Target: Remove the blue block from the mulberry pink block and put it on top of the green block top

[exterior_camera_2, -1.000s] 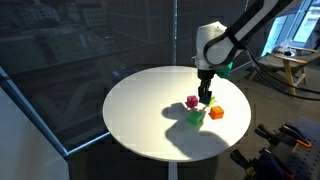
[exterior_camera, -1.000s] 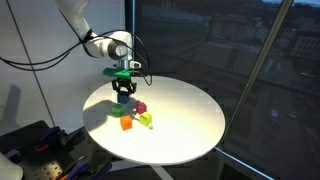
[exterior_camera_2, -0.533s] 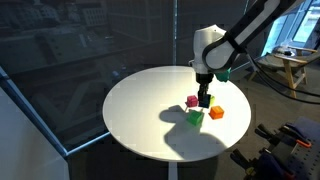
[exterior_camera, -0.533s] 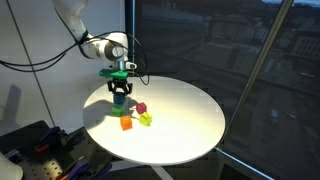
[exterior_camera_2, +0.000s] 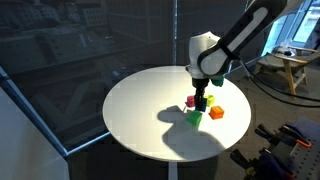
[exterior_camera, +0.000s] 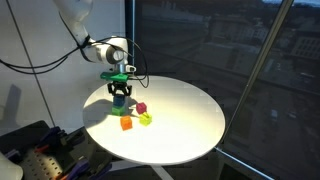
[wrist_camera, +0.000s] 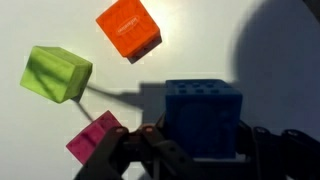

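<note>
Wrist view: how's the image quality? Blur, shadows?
Wrist view: soft focus overall, with the blue block and the hand fuzzy up close; a dark shadow fills the top right and the table is nearly washed out. Both exterior views: dim surroundings, with a hard shadow across the table.

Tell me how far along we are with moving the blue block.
Done: the blue block is off the mulberry pink block, whose top is bare. In hand: the end effector is shut on the blue block, held clear of the others. Left: set it on top of the green block.
</note>
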Tool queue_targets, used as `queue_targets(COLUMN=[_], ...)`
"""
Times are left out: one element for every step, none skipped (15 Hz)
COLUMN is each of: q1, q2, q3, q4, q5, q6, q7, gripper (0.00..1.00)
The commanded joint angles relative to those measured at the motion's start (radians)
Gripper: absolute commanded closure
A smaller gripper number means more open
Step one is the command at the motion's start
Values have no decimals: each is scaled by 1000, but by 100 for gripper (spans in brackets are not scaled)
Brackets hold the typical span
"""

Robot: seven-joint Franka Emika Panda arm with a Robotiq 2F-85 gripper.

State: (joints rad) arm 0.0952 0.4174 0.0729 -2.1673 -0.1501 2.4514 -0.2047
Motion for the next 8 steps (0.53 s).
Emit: queue_targets(q1=[11,14,16,18,20,21,20,20], q2=[47,57,65,73,79,85,89,93], q3=[-1,-1,-2,-2,-2,-2,-2,-2], q4=[55,65,72,80,85,90,94,98], q5=[-23,-23,-23,-23,-23,-22,-21,-21], q6=[2,2,1,1,1,1,1,1], q7=[23,25,26,25,26,25,23,22], gripper=[73,73,73,73,73,73,73,73])
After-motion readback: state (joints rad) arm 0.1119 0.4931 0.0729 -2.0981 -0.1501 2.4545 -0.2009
